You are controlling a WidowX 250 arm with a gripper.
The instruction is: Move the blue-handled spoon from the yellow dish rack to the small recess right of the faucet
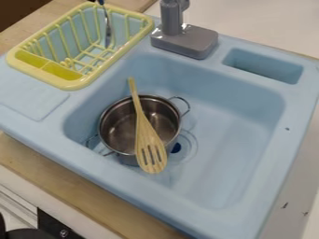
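Note:
A metal pot with wire handles stands in the left part of the light blue sink. Across the pot's top lies a slotted wooden spatula, its thin handle end beyond the far rim and its slotted blade over the near rim. In the yellow dish rack at the upper left, a metal utensil with a dark blue upper part leans upright.
A grey faucet rises from the sink's back edge. Right of it is a recessed blue compartment. Wooden counter runs along the near left side, with black parts in the bottom left corner.

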